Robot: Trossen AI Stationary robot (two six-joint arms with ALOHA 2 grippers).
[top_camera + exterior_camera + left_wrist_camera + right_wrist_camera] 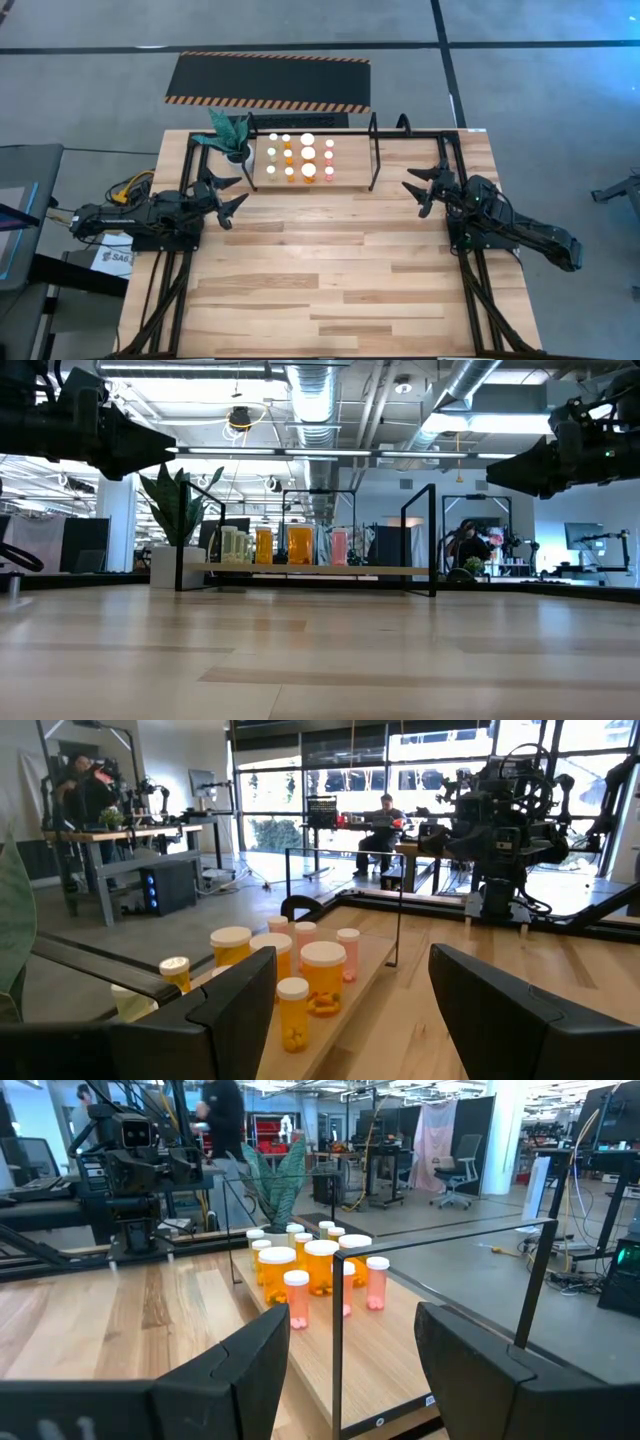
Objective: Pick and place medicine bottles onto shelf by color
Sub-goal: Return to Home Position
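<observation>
The medicine bottles [300, 160] stand upright in rows on the shelf [355, 160], crowded toward its plant [232, 132] end. The left gripper [238, 192] hangs just off that end, nearer them. The right gripper [412, 192] sits off the shelf's bare end. Both sets of fingers [240, 1010] are part open, empty, pointing toward the shelf.

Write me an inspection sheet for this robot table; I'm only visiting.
Surface: light wooden table; no loose bottles seen on it.
Job's things: white-capped medicine bottles, yellow, orange and pink, grouped on the shelf toward its plant end.
Clutter: potted plant beside the shelf.
Claws: left claw and right claw both open, holding nothing.
Cables: yellow-orange bundle by the left arm's base.
Surroundings: hazard-striped mat on the floor beyond the table; person seated far off.
</observation>
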